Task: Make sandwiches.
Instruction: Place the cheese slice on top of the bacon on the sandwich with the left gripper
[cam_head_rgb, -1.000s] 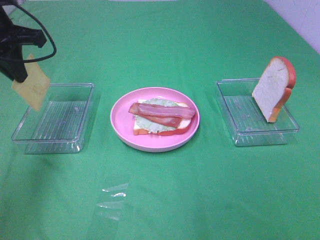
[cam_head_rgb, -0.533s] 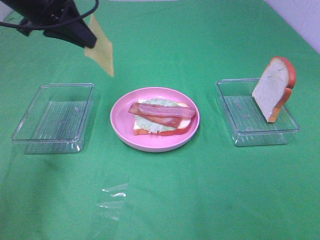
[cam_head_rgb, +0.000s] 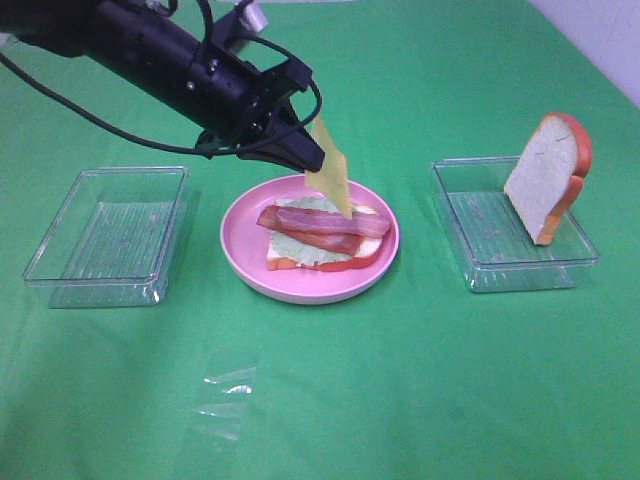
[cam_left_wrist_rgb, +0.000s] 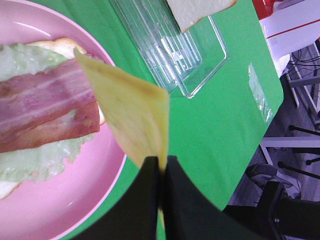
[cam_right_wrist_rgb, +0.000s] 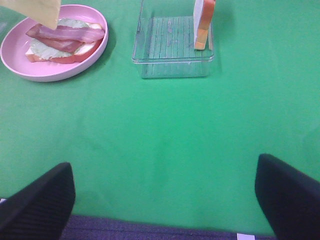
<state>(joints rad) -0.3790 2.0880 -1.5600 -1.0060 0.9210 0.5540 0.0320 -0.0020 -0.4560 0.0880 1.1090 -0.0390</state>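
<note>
Pinches the square yellow cheese slice (cam_head_rgb: 330, 180) by one corner in the left end effector (cam_head_rgb: 312, 160) - jaws pressed together - and hangs it tilted, free corner pointing down at the reddish-brown bacon strips (cam_head_rgb: 325, 225) on pale green lettuce (cam_head_rgb: 300, 245) in the round pink plate (cam_head_rgb: 240, 250), directly below - right end effector (cam_right_wrist_rgb: 165, 197) spread wide, well apart.

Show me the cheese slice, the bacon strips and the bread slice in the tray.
cheese slice (cam_head_rgb: 331, 178), exterior high view, middle of its yellow face.
bacon strips (cam_head_rgb: 330, 221), exterior high view, middle of the top strip.
bread slice (cam_head_rgb: 543, 172), exterior high view, centre of its white face.
</note>
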